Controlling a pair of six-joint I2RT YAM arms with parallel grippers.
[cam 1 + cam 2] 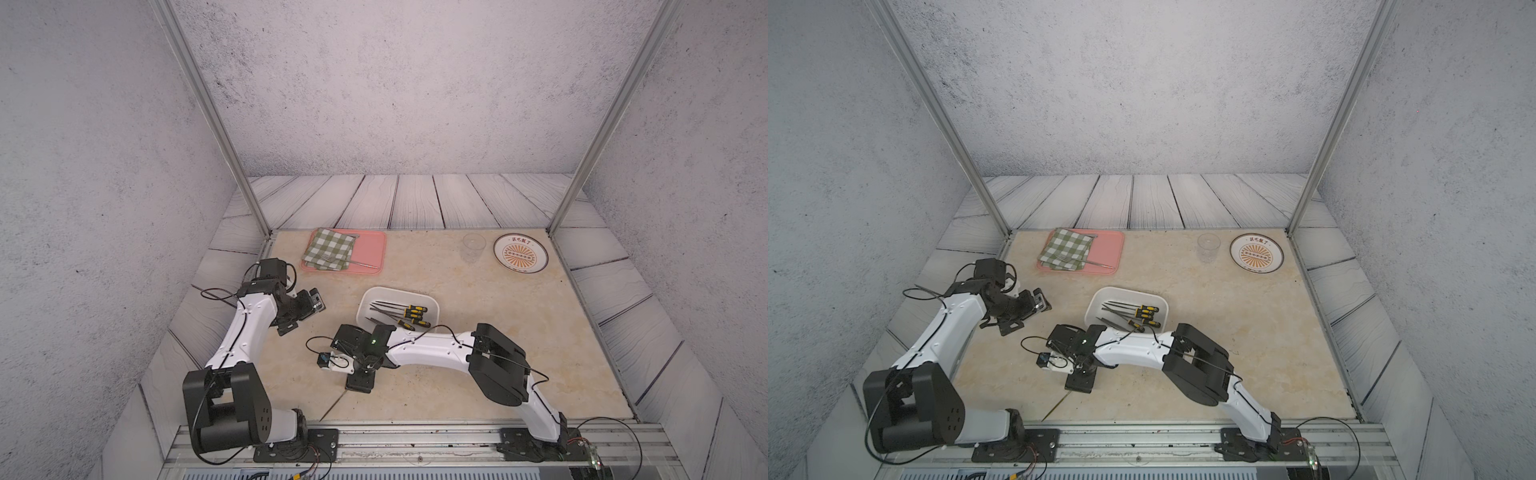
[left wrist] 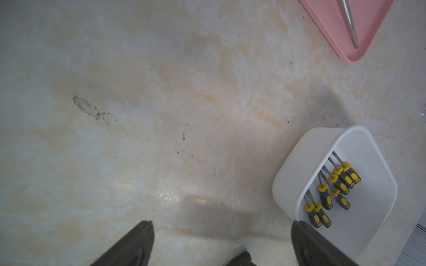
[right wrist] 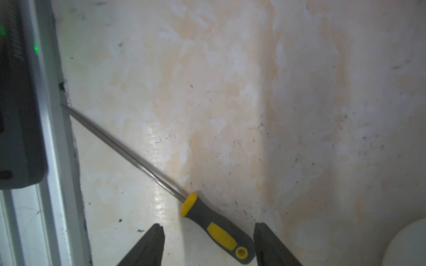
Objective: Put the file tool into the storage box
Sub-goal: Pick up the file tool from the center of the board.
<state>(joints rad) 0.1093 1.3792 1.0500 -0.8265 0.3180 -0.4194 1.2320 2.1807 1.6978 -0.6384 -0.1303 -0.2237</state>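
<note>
**Item 1, right gripper** point(image 3: 209, 232): I read it as open. Its fingers point(image 3: 152, 241) are spread to either side of a handle and point down at the table point(image 3: 299, 115). Nothing is clamped.

**Item 2, file tool** point(image 3: 198, 211): It lies flat on the table, outside the box, with its grey-and-yellow handle between the right gripper's fingers. The butt end is just beside one finger and clear of the other; I cannot tell if it touches. The shaft runs out ahead of the fingers, and its tip reaches the metal rail point(image 3: 53, 138). In a top view the shaft pokes out from under the gripper.

**Item 3, storage box** point(image 1: 399, 291): This white tub sits behind the right gripper's wrist, on the side away from the rail, near but apart. It holds several like-handled files point(image 1: 409, 316).

**Item 4, left gripper** point(image 2: 221, 228): It is open and empty, held over the table. The storage box is near, to its right.

**Item 5, pink tray** point(image 1: 370, 249): It carries a checked cloth point(image 1: 330, 249) and a fork point(image 1: 332, 261), and lies beyond the left gripper.

**Item 6, clear cup** point(image 1: 473, 245) **and plate** point(image 1: 520, 253): Both are well apart from both grippers, to the far right.
</note>
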